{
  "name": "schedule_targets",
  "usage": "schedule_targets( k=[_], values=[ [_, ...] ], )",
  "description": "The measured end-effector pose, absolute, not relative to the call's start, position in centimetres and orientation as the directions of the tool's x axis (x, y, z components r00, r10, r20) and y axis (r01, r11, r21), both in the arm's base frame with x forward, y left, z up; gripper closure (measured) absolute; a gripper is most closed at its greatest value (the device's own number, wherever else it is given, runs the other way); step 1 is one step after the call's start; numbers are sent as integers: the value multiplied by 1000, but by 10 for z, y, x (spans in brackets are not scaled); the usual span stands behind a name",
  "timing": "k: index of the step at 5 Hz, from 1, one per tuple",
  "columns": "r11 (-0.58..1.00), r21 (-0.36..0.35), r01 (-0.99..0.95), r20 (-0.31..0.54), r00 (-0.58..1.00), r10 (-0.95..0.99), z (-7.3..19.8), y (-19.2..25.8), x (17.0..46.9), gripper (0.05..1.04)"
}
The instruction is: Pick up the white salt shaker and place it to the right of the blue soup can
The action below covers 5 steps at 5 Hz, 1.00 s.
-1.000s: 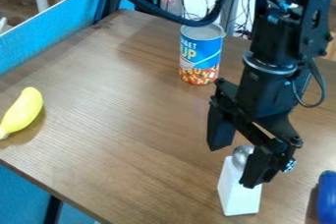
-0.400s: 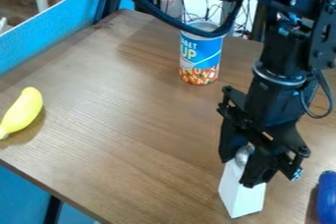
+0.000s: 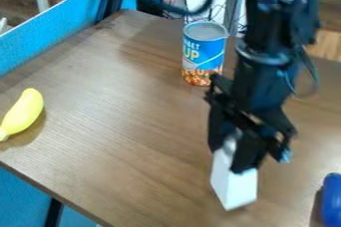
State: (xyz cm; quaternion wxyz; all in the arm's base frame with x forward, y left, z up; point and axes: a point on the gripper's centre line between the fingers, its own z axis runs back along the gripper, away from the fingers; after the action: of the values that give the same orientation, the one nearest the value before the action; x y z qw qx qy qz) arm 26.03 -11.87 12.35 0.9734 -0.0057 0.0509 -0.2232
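a glossy black jointed arm with a silvery ring and looping black cables.

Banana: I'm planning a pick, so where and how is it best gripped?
Probably around the middle of the banana, from straight above, closing across its narrow width: its long, gently curved body lies flat on the table and looks thicker there than at its lower tip.

A white, four-sided shaker (image 3: 233, 186) with a rounded, silvery top (image 3: 231, 144) is gripped near that top by the pincer (image 3: 227, 159). It is seen toward five o'clock in the view, tilted slightly, its top pointed toward eleven o'clock and its flat base toward five.
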Motion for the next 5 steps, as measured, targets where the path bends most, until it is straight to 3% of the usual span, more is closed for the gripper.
schedule_targets(
  k=[1, 2, 4, 5],
  values=[
    [891, -25, 454, -70, 888, -455, 144, -106, 274, 511],
    [863, 23, 504, -84, 862, -501, 154, -103, 308, 511],
    [799, 139, 585, -83, 811, -580, 135, -103, 358, 511],
    [779, 156, 607, -114, 795, -596, 117, -101, 368, 511]
  ],
)
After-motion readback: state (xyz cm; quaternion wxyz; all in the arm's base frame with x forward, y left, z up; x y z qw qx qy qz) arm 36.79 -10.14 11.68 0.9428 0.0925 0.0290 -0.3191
